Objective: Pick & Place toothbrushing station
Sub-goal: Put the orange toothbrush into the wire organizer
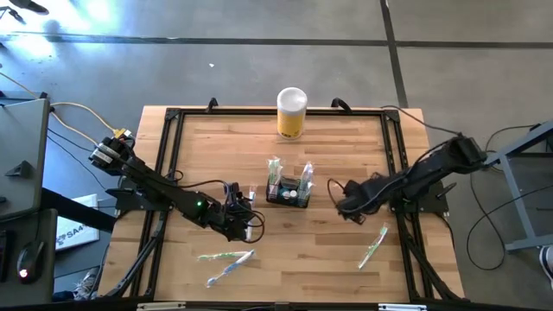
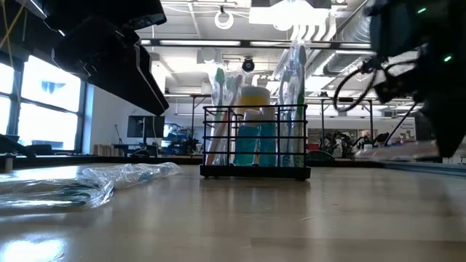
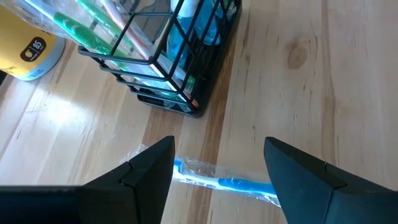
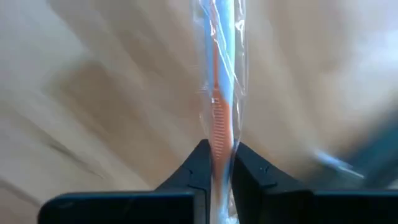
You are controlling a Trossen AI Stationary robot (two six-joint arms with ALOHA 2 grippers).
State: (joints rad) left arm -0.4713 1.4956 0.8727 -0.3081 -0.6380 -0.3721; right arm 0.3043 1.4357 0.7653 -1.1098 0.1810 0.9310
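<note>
On the near part of the wooden worktop point(image 1: 346, 138) lie wrapped toothbrushes: two point(image 1: 226, 262) on the left, a green one point(image 1: 373, 246) on the right. Further in, the left gripper point(image 1: 251, 223) hovers with jaws released over a blue wrapped toothbrush point(image 3: 230, 183). The right gripper point(image 4: 217, 163) has its jaws clenched on an orange wrapped toothbrush point(image 4: 219, 93). Between the grippers stands the black wire-mesh caddy point(image 1: 288, 192), holding wrapped brushes upright. At the far edge stands a yellow cylinder point(image 1: 292, 113) with a white lid

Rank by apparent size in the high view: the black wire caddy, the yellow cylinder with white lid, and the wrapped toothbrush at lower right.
1-2. black wire caddy and yellow cylinder: too alike to rank.
3. wrapped toothbrush, smallest.
</note>
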